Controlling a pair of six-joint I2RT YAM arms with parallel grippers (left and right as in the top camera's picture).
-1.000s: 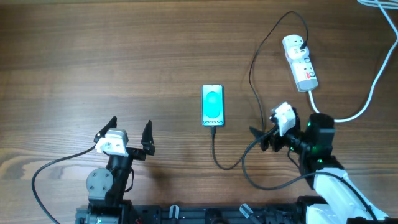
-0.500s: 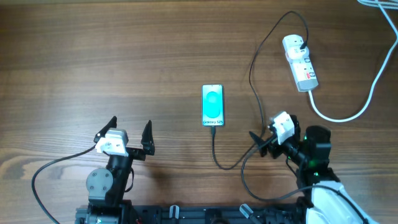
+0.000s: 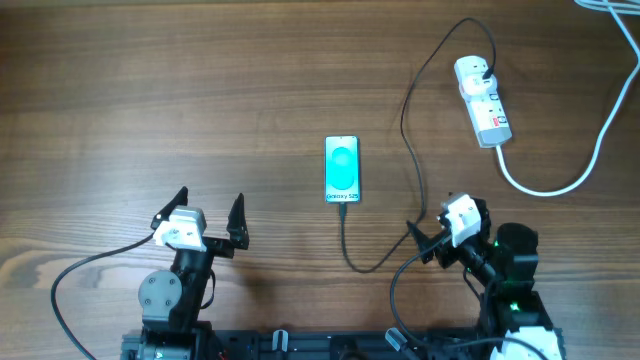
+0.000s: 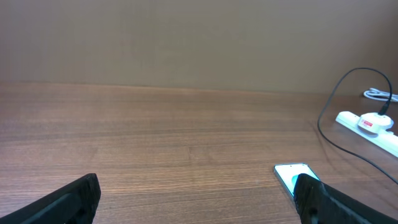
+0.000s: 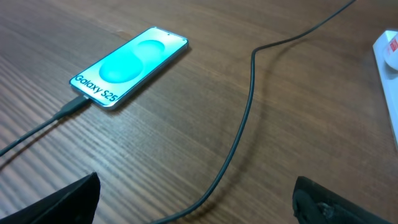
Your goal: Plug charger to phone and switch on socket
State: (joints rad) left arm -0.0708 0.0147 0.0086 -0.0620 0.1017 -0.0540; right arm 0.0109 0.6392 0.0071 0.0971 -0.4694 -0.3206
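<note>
While both sets of jaws stood wide apart and held nothing, the right gripper (image 3: 445, 225) hovered at the near side of the table (image 3: 150, 80), just beside a bend of the charger (image 5: 249, 93). The left gripper (image 3: 210, 205) sat idle, well apart from everything. Further out, the phone (image 3: 342, 168) lay flat mid-table, screen lit, with the charger's tip apparently seated in its near end. The plugging step looked done. The socket (image 3: 482, 100) lay at the far right, the cable's other end in it; its switch position could not be read. Next, the right arm would probably draw back to the near edge of the table, away from that switch.
</note>
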